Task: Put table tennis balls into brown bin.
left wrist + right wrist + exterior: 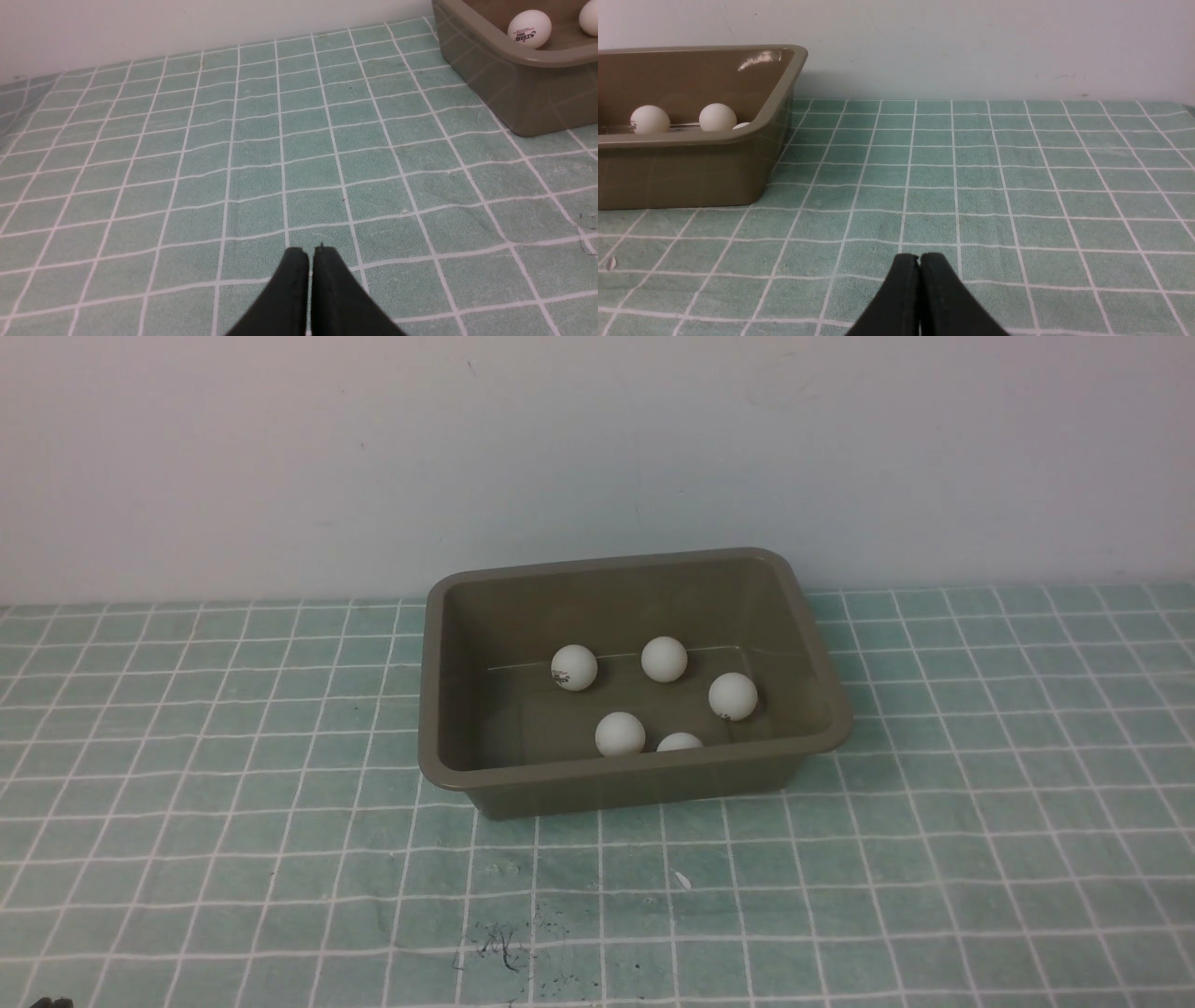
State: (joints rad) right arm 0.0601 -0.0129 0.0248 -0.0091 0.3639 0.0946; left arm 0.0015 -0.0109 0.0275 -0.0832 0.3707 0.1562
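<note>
Five table tennis balls (pixel 665 659) lie on the floor of the brown bin (pixel 439 709), which stands toward the wall on the green checked cloth (pixel 233 803); no ball shows on the cloth in any view, so I judge the job done or all but done.

My left pincer (pixel 310 254) has its black tips pressed together with nothing between them, low over bare cloth. My right pincer (pixel 919 259) is the same: tips together, empty. Neither arm shows in the front view, so both sit well back from the bin.

From my left pincer the bin lies ahead and off to my right; from my right pincer it lies ahead and off to my left. Its long side runs across my front, roughly along the wall, turned slightly. I cannot tell which arm is nearer; both look about equally far off.

The balls are matte white. The one nearest my left side (pixel 573 667) carries a small dark and red print, and another toward my right (pixel 733 696) shows a dark mark. Two sit close behind the near wall, one half hidden by the rim. None touch. The bin's inside is smooth and glossy, with a rolled rim.
</note>
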